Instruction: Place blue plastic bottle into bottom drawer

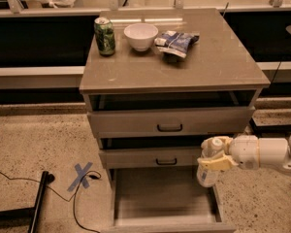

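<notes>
My gripper point(214, 161) reaches in from the right on a white arm and is shut on the blue plastic bottle point(208, 173). The bottle hangs upright, its white cap between the yellowish fingers point(218, 163) and its clear body below. It is over the right side wall of the bottom drawer point(162, 198), which is pulled out and shows a plain grey floor with nothing on it.
The two upper drawers point(169, 123) with black handles are slightly open. On the cabinet top stand a green soda can point(105, 36), a white bowl point(141, 36) and a blue snack bag point(177, 42). A blue tape cross point(82, 175) and cables lie on the floor at left.
</notes>
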Controlling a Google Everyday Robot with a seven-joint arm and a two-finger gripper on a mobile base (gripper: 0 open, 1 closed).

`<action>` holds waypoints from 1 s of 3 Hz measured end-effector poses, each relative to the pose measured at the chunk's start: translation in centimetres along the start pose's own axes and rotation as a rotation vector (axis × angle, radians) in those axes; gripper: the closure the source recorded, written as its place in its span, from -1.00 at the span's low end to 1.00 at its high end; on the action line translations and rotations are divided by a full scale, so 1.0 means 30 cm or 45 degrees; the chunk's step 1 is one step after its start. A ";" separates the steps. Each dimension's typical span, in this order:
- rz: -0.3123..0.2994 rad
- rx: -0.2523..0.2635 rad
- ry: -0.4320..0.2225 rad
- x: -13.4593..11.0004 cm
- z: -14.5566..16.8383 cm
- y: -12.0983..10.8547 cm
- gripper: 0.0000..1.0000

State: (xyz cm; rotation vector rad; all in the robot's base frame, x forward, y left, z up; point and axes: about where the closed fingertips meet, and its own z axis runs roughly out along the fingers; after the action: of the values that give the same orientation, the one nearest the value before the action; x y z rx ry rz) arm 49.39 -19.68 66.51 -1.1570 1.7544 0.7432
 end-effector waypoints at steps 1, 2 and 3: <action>0.046 -0.025 -0.060 0.097 0.051 -0.035 1.00; 0.030 -0.115 -0.223 0.226 0.149 -0.065 1.00; 0.051 -0.227 -0.285 0.463 0.297 -0.032 1.00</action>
State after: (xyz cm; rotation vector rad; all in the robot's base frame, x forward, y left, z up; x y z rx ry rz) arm 50.87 -18.11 50.12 -1.1108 1.5519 1.0298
